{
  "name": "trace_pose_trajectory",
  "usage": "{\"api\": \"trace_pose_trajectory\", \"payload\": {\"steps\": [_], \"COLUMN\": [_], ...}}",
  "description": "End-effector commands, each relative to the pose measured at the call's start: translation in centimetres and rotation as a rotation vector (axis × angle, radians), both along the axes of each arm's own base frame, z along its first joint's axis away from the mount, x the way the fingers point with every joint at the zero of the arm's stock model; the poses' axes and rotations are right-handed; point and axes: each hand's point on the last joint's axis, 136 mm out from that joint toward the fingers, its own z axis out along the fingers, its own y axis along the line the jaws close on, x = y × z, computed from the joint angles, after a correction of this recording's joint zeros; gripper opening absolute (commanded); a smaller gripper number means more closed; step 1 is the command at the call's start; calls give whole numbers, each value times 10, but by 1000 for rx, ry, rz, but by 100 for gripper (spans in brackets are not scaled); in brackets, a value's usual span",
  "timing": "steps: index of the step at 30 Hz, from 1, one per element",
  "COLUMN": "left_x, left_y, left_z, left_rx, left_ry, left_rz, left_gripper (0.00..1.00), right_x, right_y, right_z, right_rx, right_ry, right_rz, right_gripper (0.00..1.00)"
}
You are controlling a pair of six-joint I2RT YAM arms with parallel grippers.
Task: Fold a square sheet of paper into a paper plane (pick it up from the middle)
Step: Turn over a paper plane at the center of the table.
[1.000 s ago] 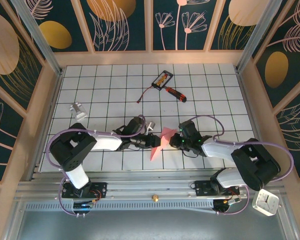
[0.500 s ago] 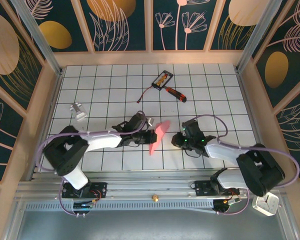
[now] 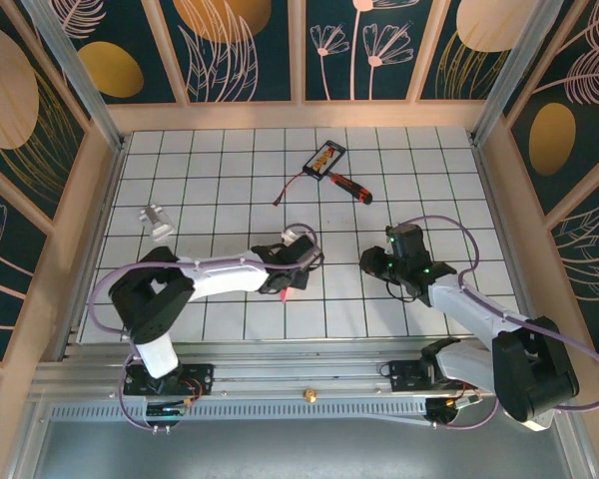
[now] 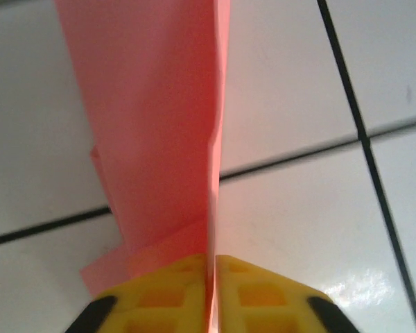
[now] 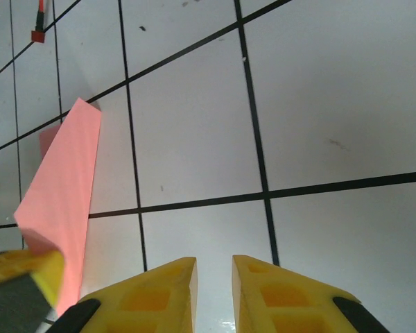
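- White-tiled tabletop with black grid lines lies under the slim folded pink-red paper, held low over the tiles near the middle of the front rows.
- We see the left jaws pinched shut on its doubled near edge, with yellow fingertips on either side. We judge this grip is there to press the centre crease.
- Off to its right, the right jaws stand a narrow gap apart and empty above bare tile, probably parked clear so the left arm can work alone.
- Further back, a red-handled screwdriver and a small black-and-orange card lie out of the way.
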Motion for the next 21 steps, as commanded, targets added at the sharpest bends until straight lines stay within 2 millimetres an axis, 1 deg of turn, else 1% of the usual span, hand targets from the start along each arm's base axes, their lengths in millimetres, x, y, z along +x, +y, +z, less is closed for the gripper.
{"api": "trace_pose_trajectory", "payload": {"steps": [1, 3, 5, 6, 9, 12, 14, 15, 16, 17, 20, 21], "left_x": [-8, -15, -22, -25, -31, -36, -33, -33, -31, -28, -21, -18], "left_y": [-28, -48, -63, -67, -73, -75, -71, -63, -56, -49, -22, -10], "left_z": [12, 23, 32, 34, 32, 34, 53, 57, 64, 71, 91, 95], "left_rx": [-117, -240, -348, -378, -407, -427, -463, -469, -488, -511, -605, -623], "left_ry": [46, 83, 109, 119, 156, 176, 149, 140, 125, 114, 94, 79], "left_rz": [-6, -31, -51, -59, -84, -107, -113, -106, -96, -85, -36, -10], "left_gripper": [27, 33, 36, 37, 38, 40, 41, 42, 44, 46, 51, 53], "right_x": [1, 1, 2, 3, 2, 1, 5, 7, 11, 8, 9, 8], "right_y": [-10, -9, 2, 10, 38, 59, 65, 68, 68, 75, 88, 92], "right_z": [-1, 0, 4, 7, 13, 11, 11, 12, 13, 14, 12, 10], "right_rx": [-29, -10, 49, 87, 161, 206, 207, 191, 169, 145, 70, 48], "right_ry": [3, -1, -7, -13, -17, 13, 14, 8, -7, -11, -29, -34], "right_rz": [-19, -21, -8, 4, 44, 66, 72, 78, 79, 102, 140, 156], "right_gripper": [23, 24, 27, 28, 30, 31, 32, 33, 34, 35, 38, 41]}}
